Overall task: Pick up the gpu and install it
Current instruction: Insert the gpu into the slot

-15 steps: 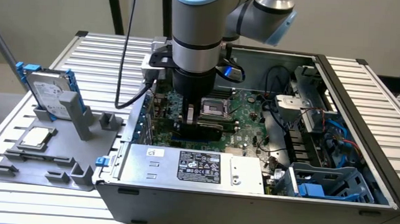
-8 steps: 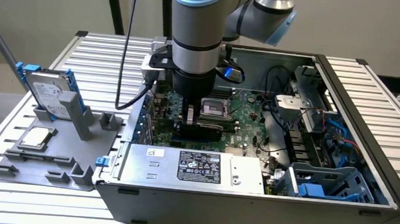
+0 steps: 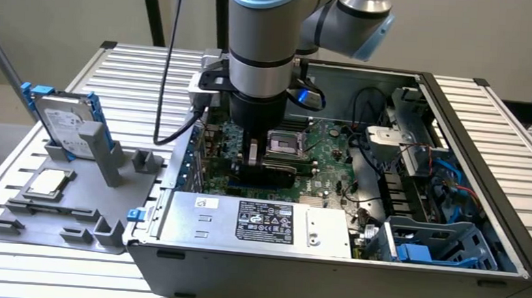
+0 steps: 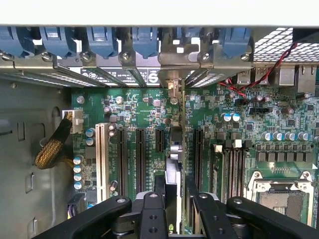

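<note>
Gpu (image 4: 173, 184), thin flat card, edge-on

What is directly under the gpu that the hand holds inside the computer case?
Under the gpu, gripped edge-on by the hand, lies the green motherboard with black slots. The card hides the slot beneath.

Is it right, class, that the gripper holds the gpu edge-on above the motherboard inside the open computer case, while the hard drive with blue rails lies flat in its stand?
Not quite. The exterior view shows the hard drive standing upright in the grey stand, not lying flat. The rest holds: the gripper holds the gpu edge-on above the motherboard inside the open computer case.
</note>
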